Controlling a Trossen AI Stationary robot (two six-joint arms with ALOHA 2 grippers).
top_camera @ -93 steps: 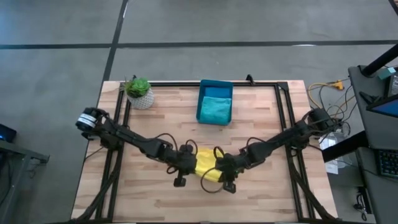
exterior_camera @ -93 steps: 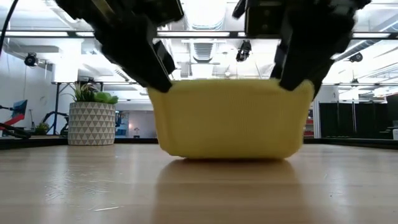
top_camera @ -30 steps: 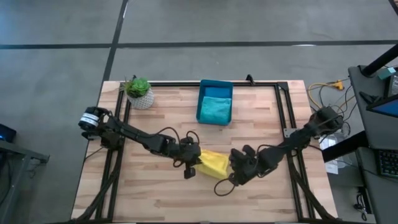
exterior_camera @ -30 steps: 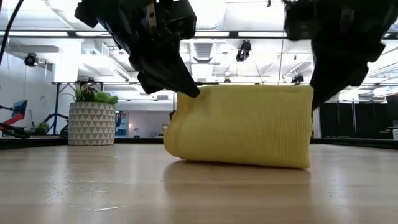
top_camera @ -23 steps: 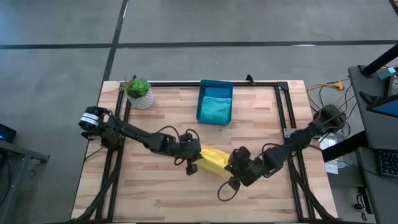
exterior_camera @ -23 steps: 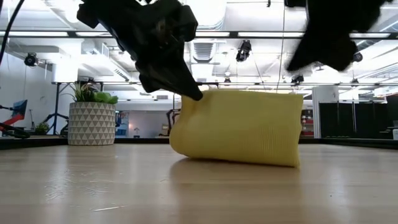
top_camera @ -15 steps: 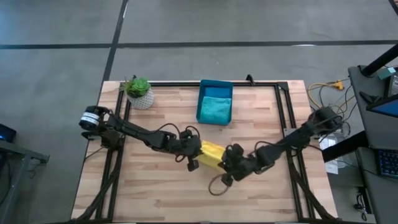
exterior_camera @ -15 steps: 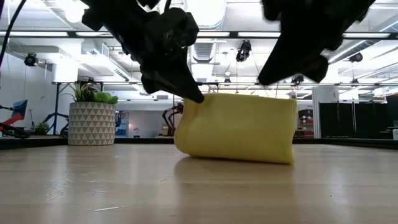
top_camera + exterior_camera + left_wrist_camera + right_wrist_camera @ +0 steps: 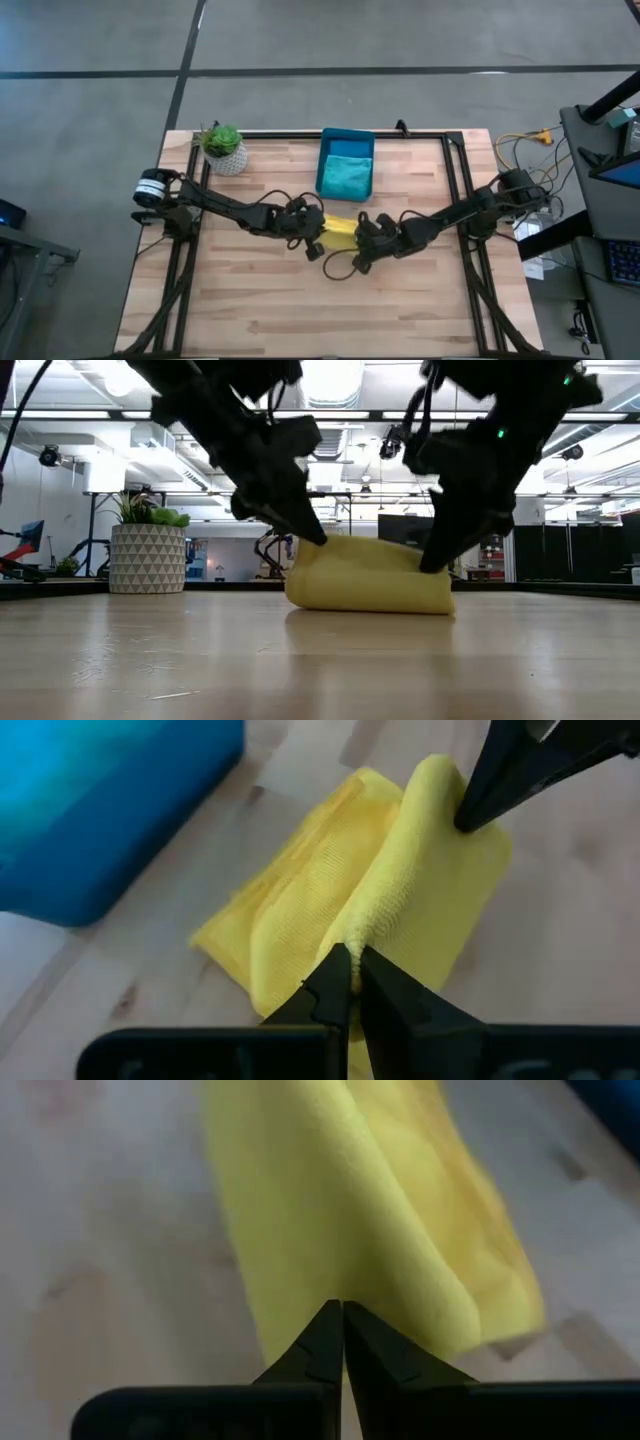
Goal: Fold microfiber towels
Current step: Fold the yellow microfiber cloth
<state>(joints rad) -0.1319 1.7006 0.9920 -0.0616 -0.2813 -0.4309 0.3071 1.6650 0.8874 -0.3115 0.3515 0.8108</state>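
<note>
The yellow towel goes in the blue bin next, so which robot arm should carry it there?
Probably the left. Both grippers, left and right, are shut on the yellow towel, but the blue bin sits almost straight up from it, marginally nearer the left gripper. It's close, though.

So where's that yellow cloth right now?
In the high view the yellow towel lies near the table's middle, pinched between the left gripper and right gripper, just in front of the blue bin.
</note>
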